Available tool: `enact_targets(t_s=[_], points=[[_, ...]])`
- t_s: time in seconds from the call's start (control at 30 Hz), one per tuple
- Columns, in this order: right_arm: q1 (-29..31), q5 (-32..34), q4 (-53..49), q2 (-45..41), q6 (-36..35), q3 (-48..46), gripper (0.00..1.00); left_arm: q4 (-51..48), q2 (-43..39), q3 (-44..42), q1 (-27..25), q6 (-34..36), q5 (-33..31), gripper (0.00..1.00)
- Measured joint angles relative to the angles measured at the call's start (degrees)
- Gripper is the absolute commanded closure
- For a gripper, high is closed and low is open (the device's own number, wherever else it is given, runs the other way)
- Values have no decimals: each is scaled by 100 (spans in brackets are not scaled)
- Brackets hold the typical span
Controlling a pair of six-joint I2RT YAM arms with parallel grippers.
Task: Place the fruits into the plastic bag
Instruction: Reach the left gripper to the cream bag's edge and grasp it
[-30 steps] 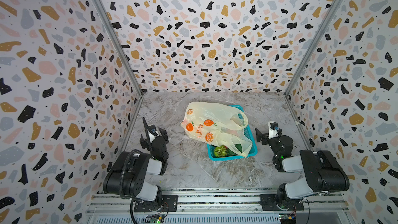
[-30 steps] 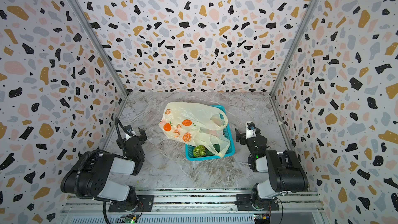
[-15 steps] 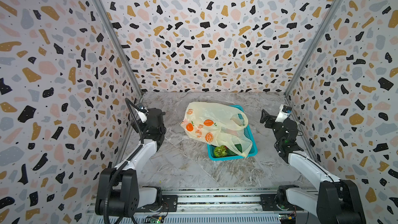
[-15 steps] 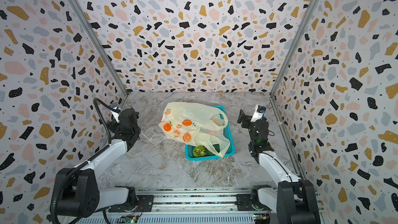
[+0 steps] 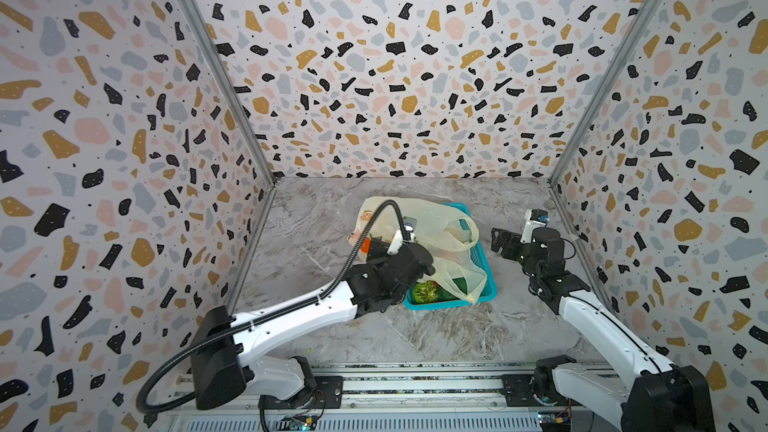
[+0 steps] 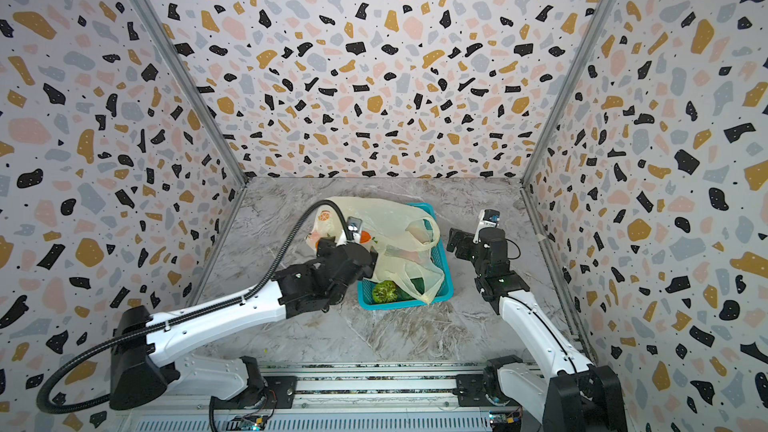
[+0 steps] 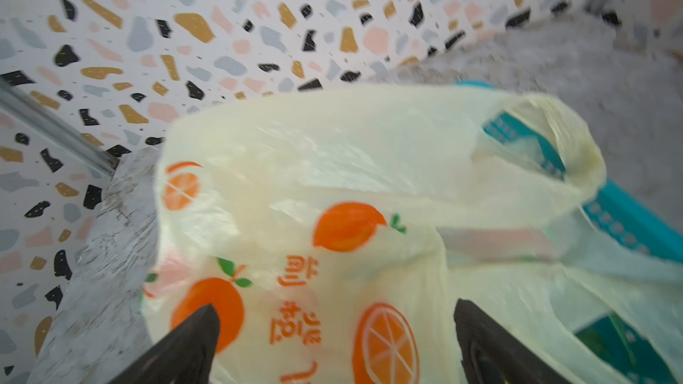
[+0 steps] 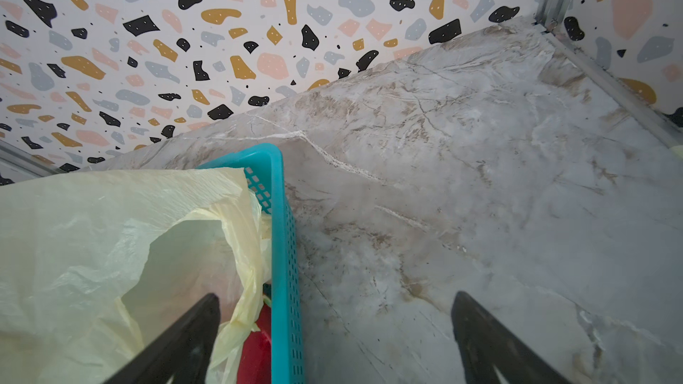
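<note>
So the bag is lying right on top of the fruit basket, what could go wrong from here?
1. The plastic bag drapes over the basket, covering most of its contents. Only a bumpy green fruit shows clearly, so a grab might catch film too.
2. The left gripper, open over the bag's printed side, might pinch both layers and keep the mouth shut.
3. Pulling the bag could drag the basket along.

I count one plastic bag (image 5: pixel 432 218), one teal basket (image 5: pixel 449 305), one bumpy green fruit (image 5: pixel 424 292), one smooth dark-green fruit (image 5: pixel 445 295) and one red fruit (image 8: pixel 255 345): three fruits I can see.
</note>
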Motion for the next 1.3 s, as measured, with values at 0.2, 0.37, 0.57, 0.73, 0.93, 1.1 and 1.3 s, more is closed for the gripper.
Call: enact_targets(t_s=[0.2,0.37,0.57,0.73,0.93,1.1,1.3], points=[[0,70,-201,7,-177,15,3,-1047,1034,374,-562,-44,-81,1],[4,68,-214,9,-247,37,3,-1224,1137,374,-553,-79,-155,7],[4,20,-214,4,-293,37,4,-1067,1250,487,-527,-2,9,13],[28,-24,-214,2,-330,37,4,-841,1351,553,-391,11,140,17],[94,-72,-214,2,-391,37,4,-538,1353,562,68,-72,592,44],[155,-114,-216,2,-439,37,4,-227,1305,485,293,-175,1038,91],[201,-249,-328,22,-452,129,5,144,787,-11,686,-313,1600,100]])
